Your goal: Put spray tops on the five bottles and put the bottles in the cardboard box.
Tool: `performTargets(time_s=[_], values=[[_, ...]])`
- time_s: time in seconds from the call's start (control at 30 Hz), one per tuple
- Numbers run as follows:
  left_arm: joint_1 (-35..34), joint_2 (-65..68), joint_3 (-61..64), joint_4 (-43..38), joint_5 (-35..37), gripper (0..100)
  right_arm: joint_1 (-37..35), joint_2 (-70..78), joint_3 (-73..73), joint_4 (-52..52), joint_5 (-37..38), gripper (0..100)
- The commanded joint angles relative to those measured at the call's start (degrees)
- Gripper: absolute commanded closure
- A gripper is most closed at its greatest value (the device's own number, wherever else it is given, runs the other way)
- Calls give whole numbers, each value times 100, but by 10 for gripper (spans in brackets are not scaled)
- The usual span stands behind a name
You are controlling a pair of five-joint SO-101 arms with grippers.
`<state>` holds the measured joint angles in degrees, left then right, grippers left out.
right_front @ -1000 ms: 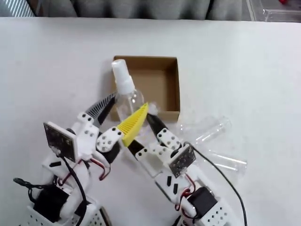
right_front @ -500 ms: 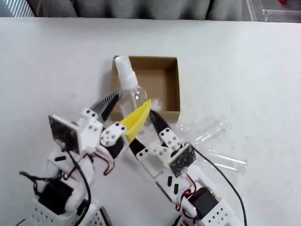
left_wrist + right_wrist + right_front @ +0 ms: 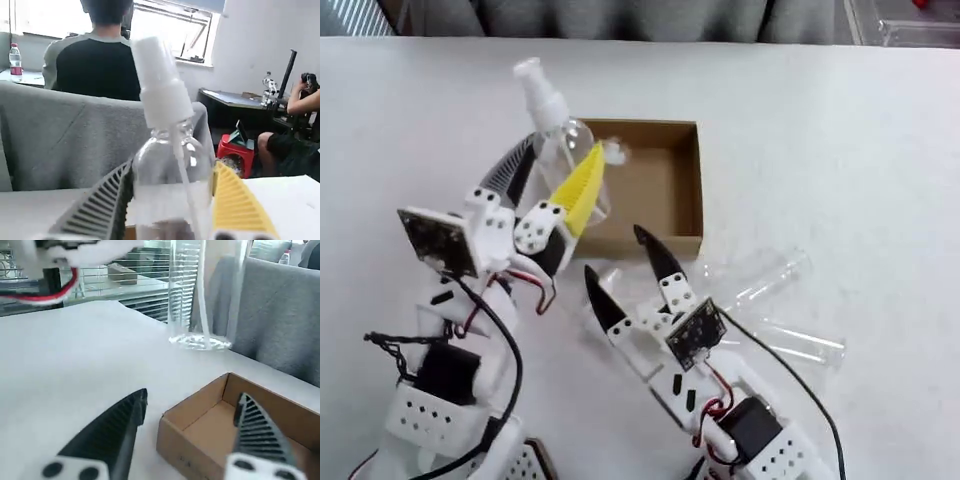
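Observation:
A clear bottle with a white spray top hangs tilted over the left rim of the cardboard box. My left gripper is shut on its body, which shows between the grey finger and the yellow finger. The bottle stands upright in the left wrist view. My right gripper is open just in front of the box with nothing between its black fingers. From the right wrist view the bottle's base floats beyond the box. Two topless clear bottles lie at the right.
The box interior holds nothing that I can see. The lying bottles rest close to the right arm's base and its black cable. A clear plastic bin sits at the far right table edge.
The left gripper has lifted the capped bottle up and back toward the box's far left corner. The right gripper has come away from the bottle and now stands open before the box.

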<state>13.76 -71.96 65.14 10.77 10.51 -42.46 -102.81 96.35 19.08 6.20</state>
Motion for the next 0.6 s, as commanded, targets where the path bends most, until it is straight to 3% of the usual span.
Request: performTargets(time_s=[0.0,0.1,0.2,0.27,0.4,0.57], values=[[-48,40,-422,-299,79,980,171,-48,44,4,53,762],[-48,338,-431,-334,79,980,136,-48,35,-57,18,829],[-57,919,-422,-721,79,980,66,-48,44,-400,18,998],[-57,1279,-422,-1011,79,980,84,-48,44,-453,18,951],[-4,1877,-422,-1495,88,980,66,-48,44,-532,18,983],[391,2018,-404,-1319,88,980,84,-48,44,-532,18,983]])
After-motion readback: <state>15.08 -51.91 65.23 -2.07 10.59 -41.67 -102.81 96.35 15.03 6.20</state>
